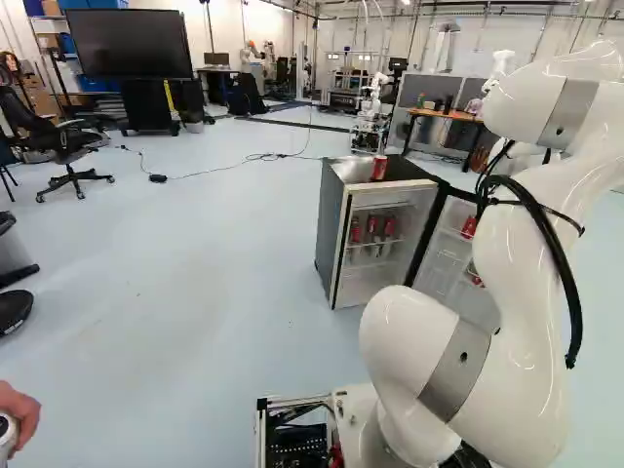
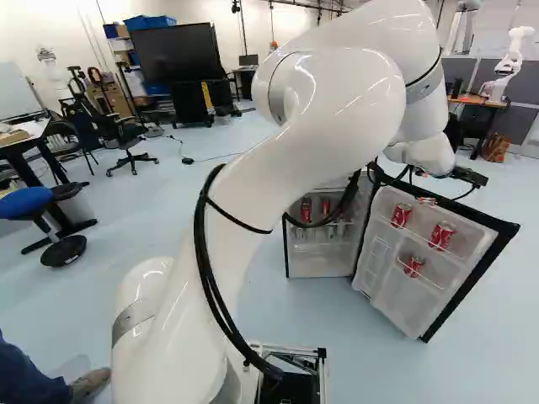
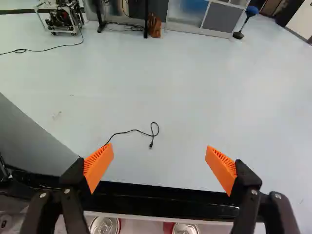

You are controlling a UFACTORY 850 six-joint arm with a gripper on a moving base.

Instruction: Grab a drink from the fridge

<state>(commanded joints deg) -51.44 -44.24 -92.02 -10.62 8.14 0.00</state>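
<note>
The white arm [image 2: 320, 126] bends up and over from its foot, with a big screen [image 1: 129, 44] standing at eleven o'clock from that foot in the left base view. Near twelve o'clock there is the small fridge [image 1: 336, 234], and its opened door [image 2: 383, 290] spreads to four o'clock of it in the right base view. An office chair [image 1: 63, 146] sits at ten o'clock from the foot in the left base view. The black pincer [image 2: 470, 177] is at one o'clock of the door's middle in the right base view; in the wrist view its orange pads [image 3: 99, 163] stand wide apart, gripping nothing, with the door's dark edge beneath. Red drink cans [image 2: 442, 236] sit in the door racks, more inside the fridge, and one on its top. A thin cord [image 3: 131, 130] lies on the floor at twelve o'clock from the pincer.
</note>
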